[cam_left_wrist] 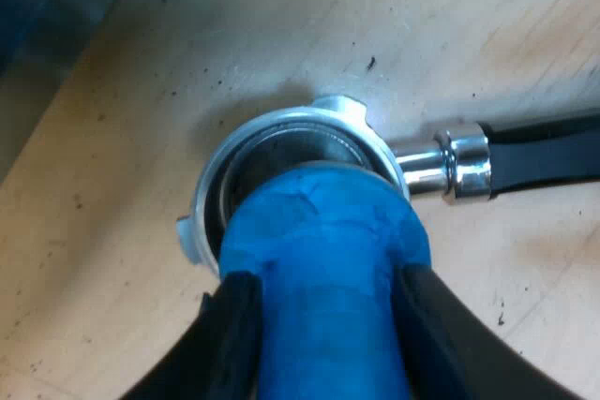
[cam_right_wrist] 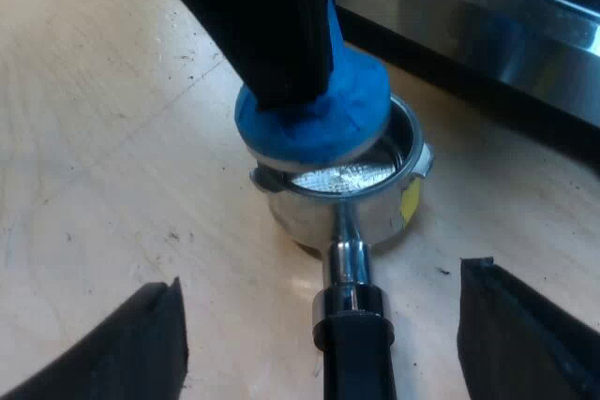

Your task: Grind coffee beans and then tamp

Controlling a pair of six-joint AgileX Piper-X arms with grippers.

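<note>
The metal holder lies on the wooden table, its dark handle pointing away from the basket. My left gripper is shut on the blue tamper, whose lower end sits tilted at the basket's rim, partly over the opening. From the right wrist view the tamper leans on the holder, with the left gripper above it. Bright metal shows inside the basket under the tamper. My right gripper is open, its fingers wide apart on either side of the handle without touching it.
The espresso machine's steel base runs close behind the holder. A steel surface also borders the wooden table. A few dark specks lie on the wood.
</note>
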